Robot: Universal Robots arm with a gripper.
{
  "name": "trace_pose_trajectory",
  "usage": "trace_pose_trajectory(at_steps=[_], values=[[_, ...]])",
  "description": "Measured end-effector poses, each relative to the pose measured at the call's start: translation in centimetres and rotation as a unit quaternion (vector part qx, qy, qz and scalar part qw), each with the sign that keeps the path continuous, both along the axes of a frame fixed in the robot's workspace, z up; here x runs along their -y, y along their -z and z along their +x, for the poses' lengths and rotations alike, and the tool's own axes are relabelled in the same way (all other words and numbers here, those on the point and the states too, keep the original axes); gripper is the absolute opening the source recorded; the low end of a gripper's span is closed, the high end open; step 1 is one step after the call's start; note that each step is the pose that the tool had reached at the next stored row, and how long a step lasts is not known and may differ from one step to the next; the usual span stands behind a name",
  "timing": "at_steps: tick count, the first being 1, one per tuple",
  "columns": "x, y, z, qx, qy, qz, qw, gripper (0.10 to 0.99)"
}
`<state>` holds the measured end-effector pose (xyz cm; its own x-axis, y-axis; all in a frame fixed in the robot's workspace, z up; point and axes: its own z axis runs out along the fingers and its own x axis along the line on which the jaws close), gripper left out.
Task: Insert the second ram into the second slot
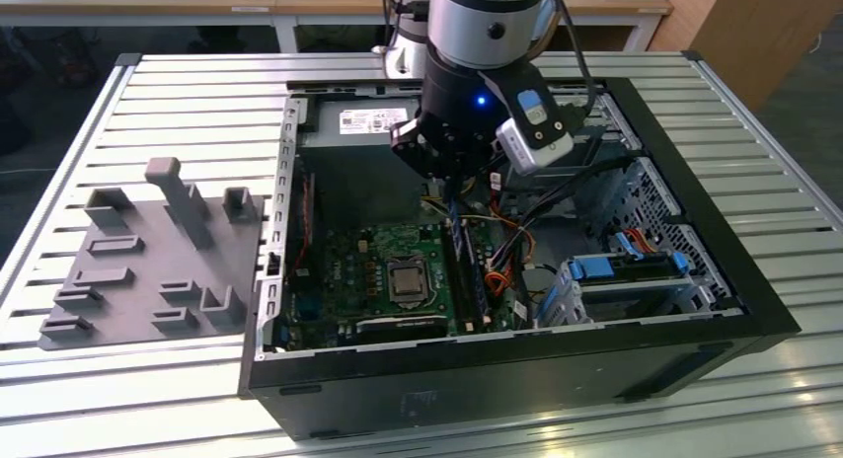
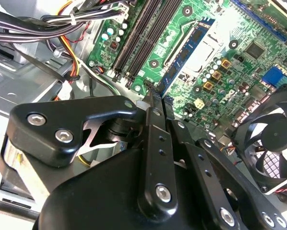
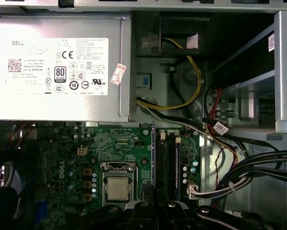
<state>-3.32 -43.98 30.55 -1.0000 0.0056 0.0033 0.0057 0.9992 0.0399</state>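
My gripper (image 1: 445, 182) hangs inside the open computer case (image 1: 737, 280), above the green motherboard (image 1: 355, 270). Its fingers (image 2: 154, 103) are shut on the second ram (image 2: 186, 52), a thin dark blue stick that points away from the fingertips over the board. In the first wrist view the second ram (image 3: 153, 153) shows edge-on as a narrow blue strip, just beside the black memory slots (image 3: 163, 163) on the processor side and parallel to them. A dark blue strip (image 3: 176, 165) seems to sit in one slot. I cannot tell which one is the second slot.
The power supply (image 3: 57, 67) fills the far end of the case. Cable bundles (image 3: 249, 167) run beside the slots. The processor socket (image 3: 118, 184) and a fan (image 2: 273, 143) lie on the other side. Blue drive brackets (image 1: 626, 266) sit nearby. A grey fixture (image 1: 145, 261) rests on the slatted table.
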Motion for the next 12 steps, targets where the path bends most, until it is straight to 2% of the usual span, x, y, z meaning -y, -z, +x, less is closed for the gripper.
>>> trace_pose_trajectory(at_steps=[12], values=[[0.00, 0.27, 0.00, -0.0001, 0.000, 0.0004, 1.0000, 0.137]])
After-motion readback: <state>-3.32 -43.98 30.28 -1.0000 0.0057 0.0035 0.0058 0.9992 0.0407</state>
